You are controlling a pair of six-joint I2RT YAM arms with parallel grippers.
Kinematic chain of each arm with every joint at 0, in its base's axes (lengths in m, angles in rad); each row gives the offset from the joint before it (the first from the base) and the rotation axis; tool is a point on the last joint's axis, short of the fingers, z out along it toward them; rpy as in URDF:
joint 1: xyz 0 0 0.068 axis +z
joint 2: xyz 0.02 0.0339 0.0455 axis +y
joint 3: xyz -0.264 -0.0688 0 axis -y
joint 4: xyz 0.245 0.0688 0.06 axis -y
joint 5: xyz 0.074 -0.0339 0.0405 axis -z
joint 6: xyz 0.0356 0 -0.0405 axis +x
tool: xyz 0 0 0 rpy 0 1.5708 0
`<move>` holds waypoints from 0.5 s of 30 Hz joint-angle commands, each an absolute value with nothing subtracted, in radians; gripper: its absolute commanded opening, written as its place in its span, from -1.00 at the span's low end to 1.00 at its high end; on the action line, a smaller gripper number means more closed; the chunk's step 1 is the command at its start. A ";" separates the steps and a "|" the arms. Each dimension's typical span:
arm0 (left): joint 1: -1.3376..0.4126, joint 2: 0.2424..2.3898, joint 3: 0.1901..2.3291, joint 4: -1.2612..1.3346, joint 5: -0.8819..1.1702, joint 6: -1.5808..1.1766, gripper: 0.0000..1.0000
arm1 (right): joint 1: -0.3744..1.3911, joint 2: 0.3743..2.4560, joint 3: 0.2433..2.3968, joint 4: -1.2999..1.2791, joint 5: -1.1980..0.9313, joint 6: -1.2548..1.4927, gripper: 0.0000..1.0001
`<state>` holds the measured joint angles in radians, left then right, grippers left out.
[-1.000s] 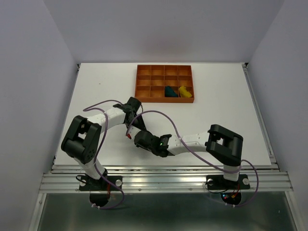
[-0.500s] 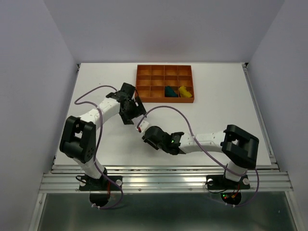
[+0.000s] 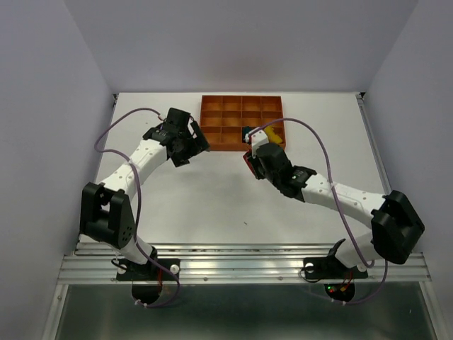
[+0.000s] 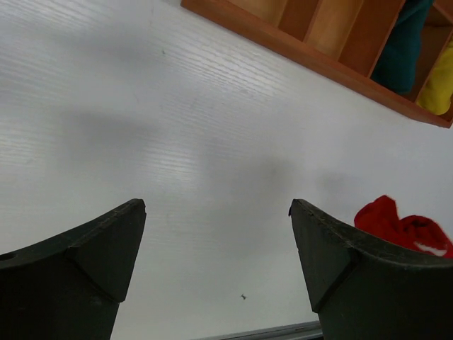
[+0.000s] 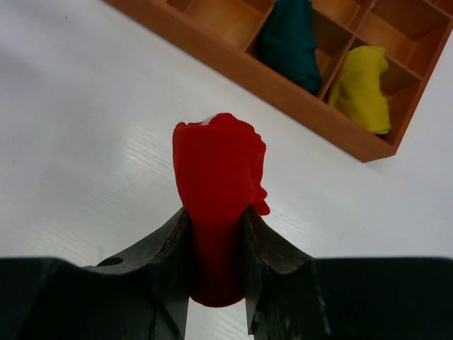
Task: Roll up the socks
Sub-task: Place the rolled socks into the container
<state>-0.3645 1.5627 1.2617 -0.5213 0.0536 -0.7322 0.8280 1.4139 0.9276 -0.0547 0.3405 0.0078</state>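
My right gripper is shut on a rolled red sock and holds it above the table, just in front of the orange tray. From above, that gripper hangs by the tray's front wall with a bit of the red sock showing. A dark teal sock and a yellow sock lie bundled in neighbouring tray compartments. My left gripper is open and empty over bare table. From above it is near the tray's front left corner. The left wrist view catches the red sock at its right.
The gridded tray stands at the back middle of the white table, most of its compartments empty. Purple cables loop off both arms. White walls close in the left, right and back sides.
My right arm has carried the red sock from the near middle of the table back to the tray's front. My left gripper has opened, let go and drawn back to the left.
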 commanded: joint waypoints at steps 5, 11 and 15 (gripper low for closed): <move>-0.292 1.532 1.230 -0.463 0.011 -0.690 0.98 | 0.695 1.583 1.176 -0.011 0.367 -0.234 -0.99; -0.249 1.609 1.282 -0.338 0.058 -0.654 0.98 | 0.638 1.799 1.418 -0.012 0.371 -0.409 -0.99; -0.247 1.707 1.370 -0.313 0.072 -0.597 0.98 | 0.620 1.900 1.525 -0.012 0.339 -0.478 -0.99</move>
<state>-0.2470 1.6421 1.2785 -0.3931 0.0517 -0.6735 0.6327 1.8427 1.4151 -0.0517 0.3546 -0.3595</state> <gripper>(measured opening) 0.986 0.336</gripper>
